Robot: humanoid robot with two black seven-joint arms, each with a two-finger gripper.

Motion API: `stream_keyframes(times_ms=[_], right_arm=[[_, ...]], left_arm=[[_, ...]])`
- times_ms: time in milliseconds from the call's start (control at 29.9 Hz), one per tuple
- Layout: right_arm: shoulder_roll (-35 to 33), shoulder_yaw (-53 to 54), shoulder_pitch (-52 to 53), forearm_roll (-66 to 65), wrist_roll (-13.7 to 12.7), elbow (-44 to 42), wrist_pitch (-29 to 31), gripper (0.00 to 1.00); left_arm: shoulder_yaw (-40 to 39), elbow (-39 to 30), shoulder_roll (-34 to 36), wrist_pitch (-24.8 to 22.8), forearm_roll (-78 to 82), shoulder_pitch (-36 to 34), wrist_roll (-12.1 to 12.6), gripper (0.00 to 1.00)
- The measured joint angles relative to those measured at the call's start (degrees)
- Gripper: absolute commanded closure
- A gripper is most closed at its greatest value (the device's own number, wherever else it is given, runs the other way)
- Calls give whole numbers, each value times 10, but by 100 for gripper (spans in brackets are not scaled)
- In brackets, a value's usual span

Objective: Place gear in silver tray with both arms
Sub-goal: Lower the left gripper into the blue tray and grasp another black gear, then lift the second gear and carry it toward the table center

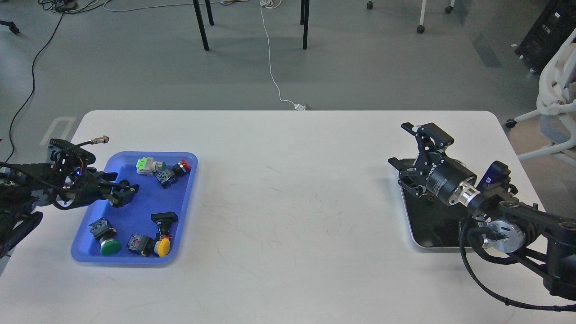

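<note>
The gear is several push-button switches in a blue plastic tray (184, 189) at the left: a green-white one (145, 165), a red one (182, 166), a green one (108, 245) and a yellow one (163, 246). My left gripper (120, 191) hovers over the blue tray's left middle, open and empty, apart from the switches. The silver tray (427, 225) lies at the right with a dark mirror bottom; I see no gear in it. My right gripper (400, 145) is open and empty above the silver tray's far left corner.
A metal connector on a cable (100, 140) sticks up from my left wrist. The white table's (292, 216) far edge runs behind both trays. An office chair (555, 103) stands off the table's right side, with chair legs and cables on the floor beyond.
</note>
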Motion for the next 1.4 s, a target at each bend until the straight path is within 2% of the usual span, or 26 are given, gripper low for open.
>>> stream_keyframes(times_ms=[33,167,501,668,802,936,1036,1170,1404], right_arm=[[0,0,0,0,0,0,0,3],[0,0,0,0,0,0,0,3],[-2,0,0,0,0,0,0,3],[-4,1,0,0,0,0,0,3],[-5,3,0,0,0,0,0,3],[-6,6,0,0,0,0,-3,3],[-7,11,-1,1,0,-5,-5,3],[-8,16,-6,9,0,-21,-3,3],[-9,50,-31,54,0,-35,2,3]], left_arm=[[0,0,0,0,0,1,0,82],[1,0,-1,3,-1,3,0,89],[0,-10,4,25,1,-6,0,89],[-1,-80,51,26,2,-37,0,89],[-1,-183,92,19,4,-72,0,88],[-1,-273,105,-14,25,-104,0,89],[-1,-304,74,-42,58,-129,0,89],[5,-311,-10,-74,67,-162,0,88],[71,-275,-156,-118,68,-210,0,88]])
